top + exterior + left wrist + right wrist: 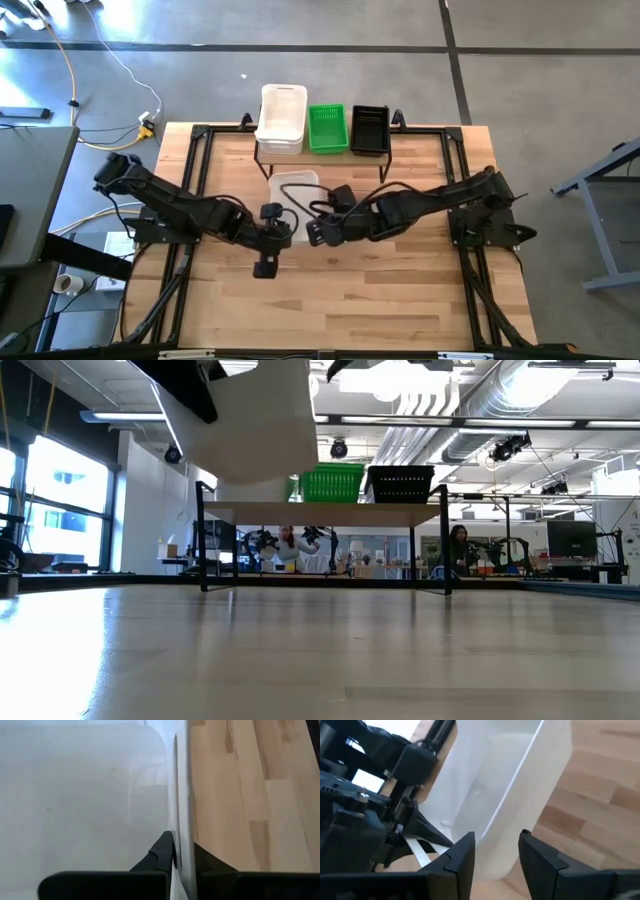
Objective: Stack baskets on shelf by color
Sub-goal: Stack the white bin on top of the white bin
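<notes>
- The left tool (176, 857) is clamping its fingers tight on the wall of a white basket (293, 188), holding it above the bench (380, 300) just in front of the shelf (330, 513)
- The right tool (497, 852) is standing with its fingers apart, straddling the same basket's rim without gripping it
- White baskets (282, 118), a green basket (327, 128) and a black basket (370, 128) are sitting side by side on the shelf
</notes>
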Robot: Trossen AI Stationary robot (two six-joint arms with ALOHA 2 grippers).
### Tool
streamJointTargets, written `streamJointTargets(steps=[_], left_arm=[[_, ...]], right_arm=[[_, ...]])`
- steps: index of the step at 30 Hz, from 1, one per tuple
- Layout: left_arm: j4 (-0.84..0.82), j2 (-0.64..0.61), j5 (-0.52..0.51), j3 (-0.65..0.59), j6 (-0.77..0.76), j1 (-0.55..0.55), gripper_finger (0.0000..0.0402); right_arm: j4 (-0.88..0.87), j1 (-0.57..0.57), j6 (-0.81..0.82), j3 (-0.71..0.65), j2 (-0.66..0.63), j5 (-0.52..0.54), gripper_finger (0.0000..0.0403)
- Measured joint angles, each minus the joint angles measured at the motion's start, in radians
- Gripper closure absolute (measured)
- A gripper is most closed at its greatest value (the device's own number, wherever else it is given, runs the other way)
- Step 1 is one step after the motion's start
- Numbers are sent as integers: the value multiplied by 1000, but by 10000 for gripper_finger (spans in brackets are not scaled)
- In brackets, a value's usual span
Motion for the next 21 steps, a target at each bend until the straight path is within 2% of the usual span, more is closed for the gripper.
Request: streamJointTargets(steps=[12,21], left_arm=[[-46,-129,-50,15,94,-1,401],[-229,-166,-176,193,228,10,401]], right_arm=[[-105,2,-27,-4,-117,188,270],[-181,-31,-26,-5,-128,214,270]])
